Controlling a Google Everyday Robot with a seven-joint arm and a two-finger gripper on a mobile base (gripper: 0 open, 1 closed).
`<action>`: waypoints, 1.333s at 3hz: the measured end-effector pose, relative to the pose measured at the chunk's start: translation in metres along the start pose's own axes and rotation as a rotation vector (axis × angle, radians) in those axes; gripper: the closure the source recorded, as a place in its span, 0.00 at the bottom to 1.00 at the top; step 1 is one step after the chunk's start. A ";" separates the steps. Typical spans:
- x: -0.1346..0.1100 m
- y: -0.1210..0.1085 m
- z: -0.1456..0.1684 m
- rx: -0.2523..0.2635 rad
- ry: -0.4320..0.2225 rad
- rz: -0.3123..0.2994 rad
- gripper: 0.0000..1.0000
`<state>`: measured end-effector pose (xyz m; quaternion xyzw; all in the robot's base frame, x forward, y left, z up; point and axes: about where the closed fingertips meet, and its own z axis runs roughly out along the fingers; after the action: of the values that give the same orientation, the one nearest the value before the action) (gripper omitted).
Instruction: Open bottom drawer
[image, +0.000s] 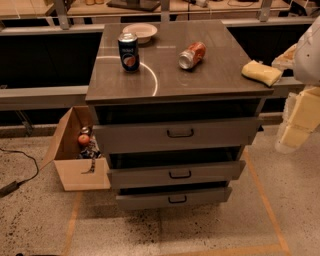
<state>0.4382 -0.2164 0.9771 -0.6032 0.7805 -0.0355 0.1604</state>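
Gripper (295, 131) hovers at three o'clock beside a cabinet (165, 75); it is open and empty.
Bottom drawer (145, 201) sits at six o'clock, lowest of three; its small handle (177, 199) could be missed, or the middle drawer (215, 171) pulled instead.

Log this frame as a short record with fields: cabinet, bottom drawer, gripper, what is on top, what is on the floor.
cabinet: grey cabinet with three stacked drawer fronts
bottom drawer: bottom drawer, lowest and slimmest front, black loop handle, nothing touching it
gripper: gripper at the right edge, beside the cabinet, apart from every handle
top: blue can upright; red can on its side; bowl; yellow sponge
floor: open cardboard box left of the cabinet
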 end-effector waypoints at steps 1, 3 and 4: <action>0.000 0.000 0.000 0.000 0.000 0.000 0.00; 0.055 0.036 0.077 -0.021 -0.095 0.042 0.00; 0.088 0.071 0.169 -0.072 -0.125 -0.020 0.00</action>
<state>0.4027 -0.2578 0.7817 -0.6174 0.7636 0.0286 0.1866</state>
